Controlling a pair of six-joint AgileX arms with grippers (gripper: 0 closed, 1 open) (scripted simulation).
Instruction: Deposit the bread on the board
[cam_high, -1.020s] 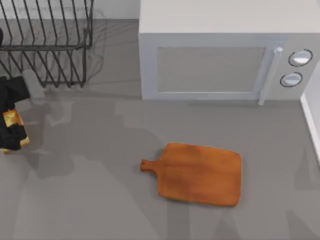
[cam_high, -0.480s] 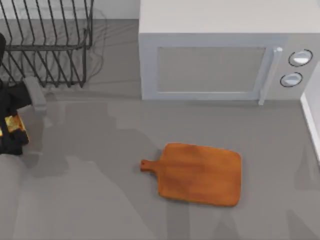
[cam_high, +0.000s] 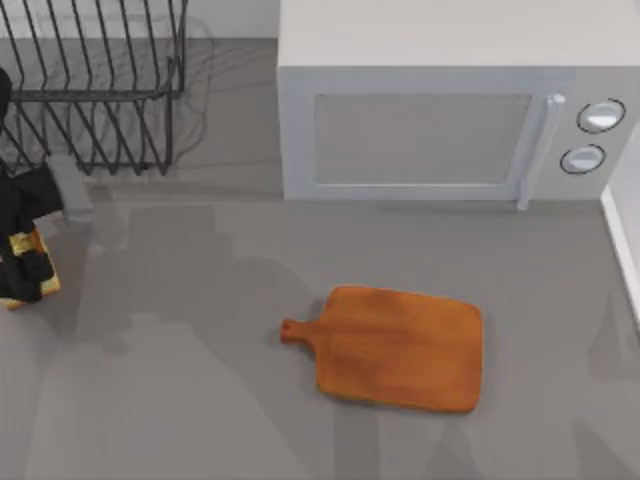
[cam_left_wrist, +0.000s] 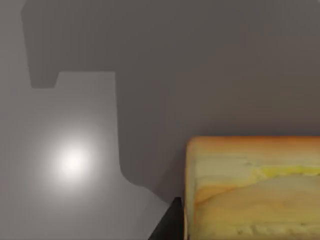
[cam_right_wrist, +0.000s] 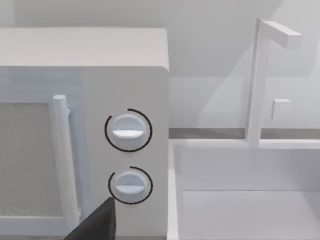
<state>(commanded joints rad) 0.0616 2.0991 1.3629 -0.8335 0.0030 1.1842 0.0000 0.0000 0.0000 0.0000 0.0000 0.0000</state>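
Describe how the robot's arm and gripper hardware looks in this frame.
The left gripper at the top view's left edge is matte black and blocky, with a light grey link behind it. A black finger edge shows in the left wrist view. No cables or markings are visible.

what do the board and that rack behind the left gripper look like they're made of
The board looks like wood with a smooth orange-brown finish: faint grain streaks run along it, though as a render it could be any wood-toned surface. The dish rack looks like thin dark metal wire, judging by its slim bars and see-through frame.

Grey table; white microwave, wire rack behind.
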